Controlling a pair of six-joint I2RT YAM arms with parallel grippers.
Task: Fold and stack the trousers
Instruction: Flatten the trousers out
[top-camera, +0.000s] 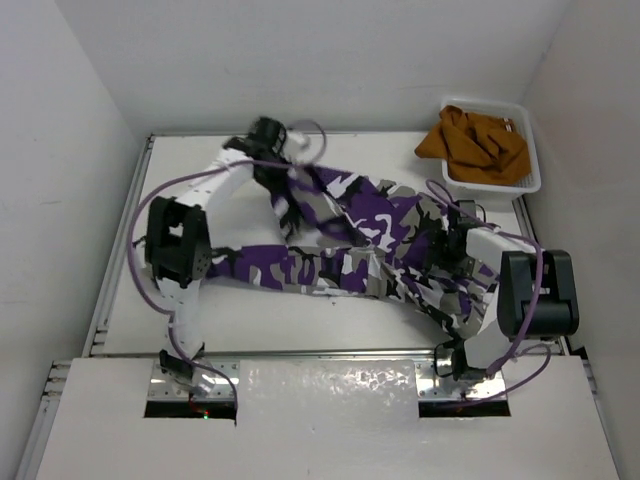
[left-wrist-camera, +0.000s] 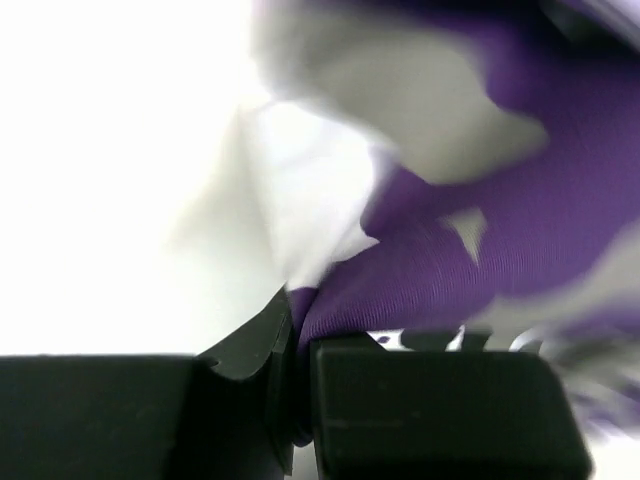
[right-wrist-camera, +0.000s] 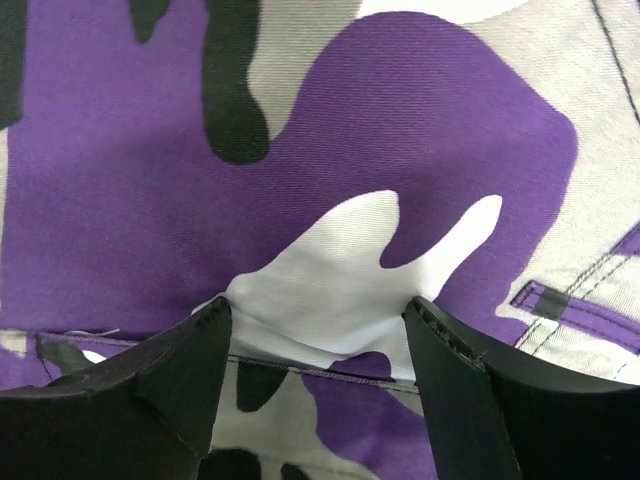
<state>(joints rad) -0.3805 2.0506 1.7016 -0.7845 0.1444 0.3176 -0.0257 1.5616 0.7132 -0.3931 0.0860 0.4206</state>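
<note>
Trousers (top-camera: 350, 250): camouflage print, lay spread loosely across the tabletop (top-camera: 250, 310) between the two arms, one end raised at far left.
Left claw (top-camera: 283, 190): fingers together, clamped on a purple-and-white edge of the cloth; the wrist view was blurred but showed fabric coming out of the pinch.
Right claw (right-wrist-camera: 320, 320): fingers (right-wrist-camera: 200, 370) apart, tips pressed onto the trousers near the right end, with a white pucker of cloth between them.
Basket (top-camera: 530, 185): far right corner, held an orange-brown garment (top-camera: 475, 140), close beside the trousers.
</note>
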